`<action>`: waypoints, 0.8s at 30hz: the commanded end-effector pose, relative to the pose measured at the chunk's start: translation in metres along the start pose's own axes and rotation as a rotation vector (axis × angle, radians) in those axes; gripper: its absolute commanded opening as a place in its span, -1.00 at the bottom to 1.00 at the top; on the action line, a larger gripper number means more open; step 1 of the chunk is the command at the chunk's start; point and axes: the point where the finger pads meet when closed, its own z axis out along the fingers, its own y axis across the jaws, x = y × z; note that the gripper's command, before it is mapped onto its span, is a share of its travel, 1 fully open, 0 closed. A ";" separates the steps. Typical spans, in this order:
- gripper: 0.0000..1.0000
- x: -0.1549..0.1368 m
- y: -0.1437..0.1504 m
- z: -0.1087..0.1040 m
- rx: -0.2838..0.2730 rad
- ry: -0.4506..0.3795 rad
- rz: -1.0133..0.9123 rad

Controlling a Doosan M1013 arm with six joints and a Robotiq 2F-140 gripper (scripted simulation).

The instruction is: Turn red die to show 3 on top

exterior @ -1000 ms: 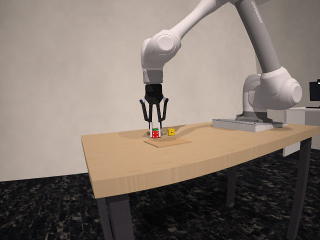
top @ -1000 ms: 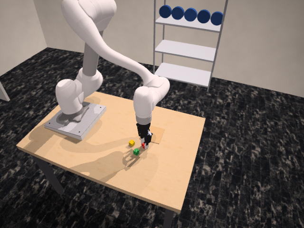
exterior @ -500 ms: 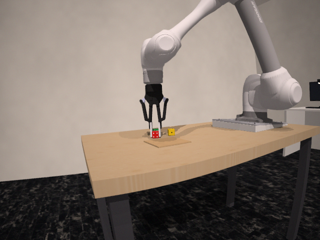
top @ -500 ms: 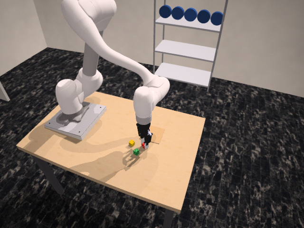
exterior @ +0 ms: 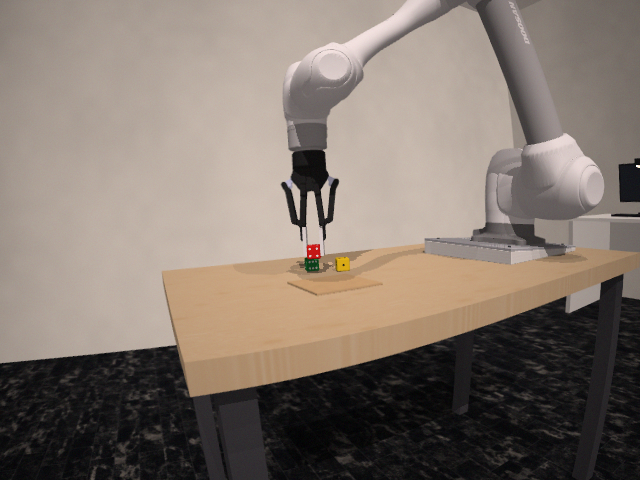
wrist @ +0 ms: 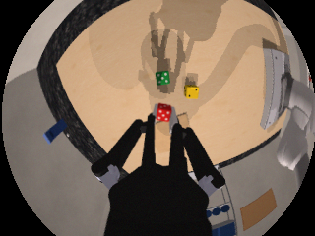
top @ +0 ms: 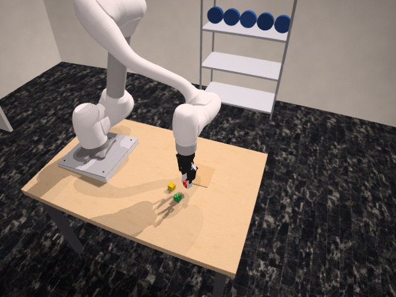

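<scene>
1. Jaws: we find the gripper clenched on the red die, pads on two opposite sides. The die hangs above the bench, short of the mat.
2. Governing relation: in the top view, the mat lies from the jaws toward the bench's right edge and far right corner. The die is a cube, so we record no long axis; the single arm serves.
3. Face: the upper face appears to read five, so we judge a turn is outstanding, perhaps by tilting and regrasping.
4. Neighbours: the green die sits toward the near edge, the yellow die toward the left corner. We advise keeping the fingers clear of both.
5. Materials: glossy-looking dice with contrasting pips; thin, flat, tan mat; pale wood-grained bench top; pale finger pads on black linkages.

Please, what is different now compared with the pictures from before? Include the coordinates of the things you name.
The gripper (top: pixel 187 185) (exterior: pixel 314 250) (wrist: pixel 163 110) has risen, lifting the red die (top: pixel 185 184) (exterior: pixel 313 251) (wrist: pixel 163 112) between its fingers. The green die (top: pixel 177 197) (exterior: pixel 311 265) (wrist: pixel 162 78), yellow die (top: pixel 171 186) (exterior: pixel 342 264) (wrist: pixel 192 91) and mat (top: pixel 205 176) (exterior: pixel 336 285) stayed in place. No release is visible.
</scene>
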 end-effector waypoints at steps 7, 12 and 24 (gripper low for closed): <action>-0.68 -0.001 -0.003 -0.056 0.007 0.000 0.004; -0.68 -0.001 -0.003 -0.057 0.007 0.000 0.004; -0.68 -0.001 -0.003 -0.057 0.007 0.000 0.004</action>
